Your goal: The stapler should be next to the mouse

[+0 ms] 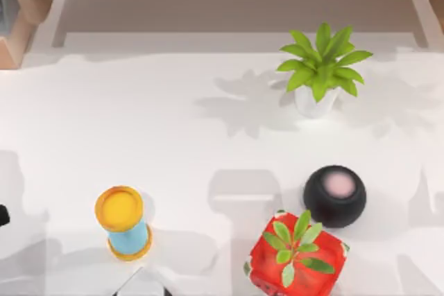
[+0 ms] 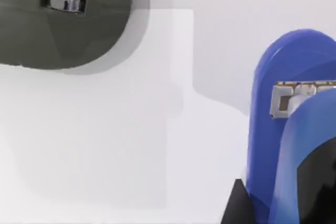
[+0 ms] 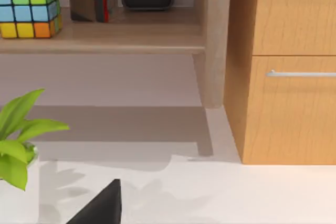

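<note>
Blue stapler (image 2: 286, 129) near dark mouse (image 2: 58, 19); apart.

Bare white table (image 1: 139, 123) spans nine to twelve o'clock; potted plant (image 1: 320, 67), black speaker (image 1: 334, 195), red planter (image 1: 297, 258) crowd the right.

A white table (image 1: 104, 123) carries a leafy plant in a white pot (image 1: 320, 74) toward the far right. Nearer, a round black speaker (image 1: 334, 195) sits just beside a red box (image 1: 297, 254) holding a small plant (its leaves spread over the top). To the left stands a yellow-and-blue hourglass-shaped toy (image 1: 123, 222), well apart.
</note>
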